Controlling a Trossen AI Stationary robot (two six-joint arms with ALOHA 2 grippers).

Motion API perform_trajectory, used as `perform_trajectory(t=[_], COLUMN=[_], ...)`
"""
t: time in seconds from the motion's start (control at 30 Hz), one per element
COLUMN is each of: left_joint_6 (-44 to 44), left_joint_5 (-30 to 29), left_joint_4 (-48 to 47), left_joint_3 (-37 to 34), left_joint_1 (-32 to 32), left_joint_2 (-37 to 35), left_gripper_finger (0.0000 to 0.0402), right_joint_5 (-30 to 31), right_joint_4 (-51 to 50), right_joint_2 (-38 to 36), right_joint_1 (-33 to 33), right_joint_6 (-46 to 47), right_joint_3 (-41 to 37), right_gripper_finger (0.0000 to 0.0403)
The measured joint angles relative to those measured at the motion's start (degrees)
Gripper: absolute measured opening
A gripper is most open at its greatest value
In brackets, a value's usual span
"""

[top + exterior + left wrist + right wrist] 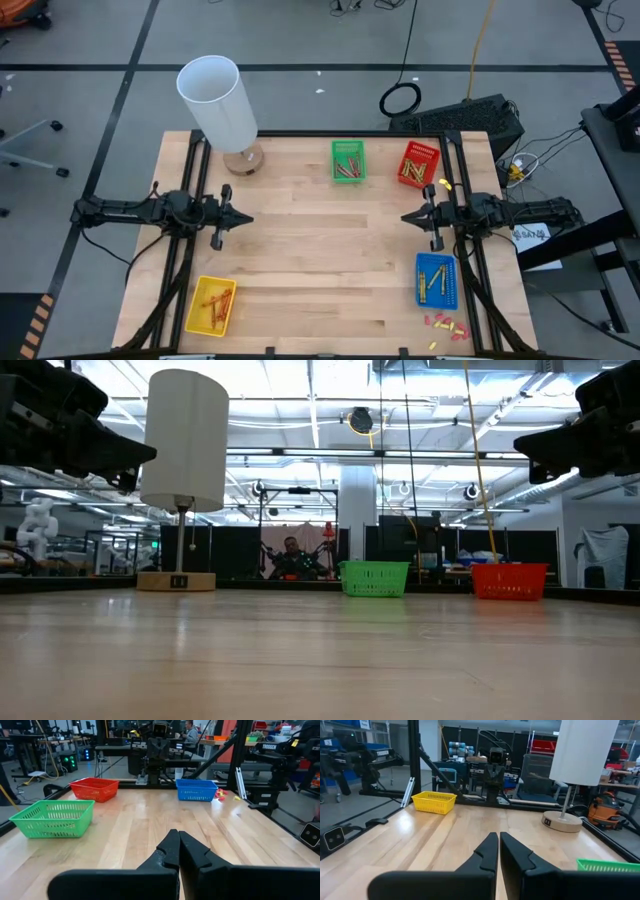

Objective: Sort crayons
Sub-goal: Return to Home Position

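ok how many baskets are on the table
4. The green basket and the red basket sit side by side at the far edge of the table, the blue basket at the near right, the yellow basket at the near left corner. None looks hidden.

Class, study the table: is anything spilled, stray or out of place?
Yes. A cluster of small red and yellow bits lies loose on the table beside the blue basket, outside every basket. One more yellow bit lies near the red basket. The left gripper and right gripper wait at the table's sides, holding nothing.
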Motion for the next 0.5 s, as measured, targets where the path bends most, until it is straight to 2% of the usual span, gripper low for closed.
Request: perform_trajectory(t=[0.5], left_joint_6=[0.0], left_joint_5=[0.0], left_joint_4=[0.0], left_joint_3=[0.0], left_joint_1=[0.0], left_joint_2=[0.0], left_gripper_finger=[0.0], right_joint_5=[0.0], right_joint_4=[0.5], right_joint_2=[0.0], right_joint_1=[0.0], right_joint_6=[0.0], right_joint_3=[0.0], right_gripper_finger=[0.0004])
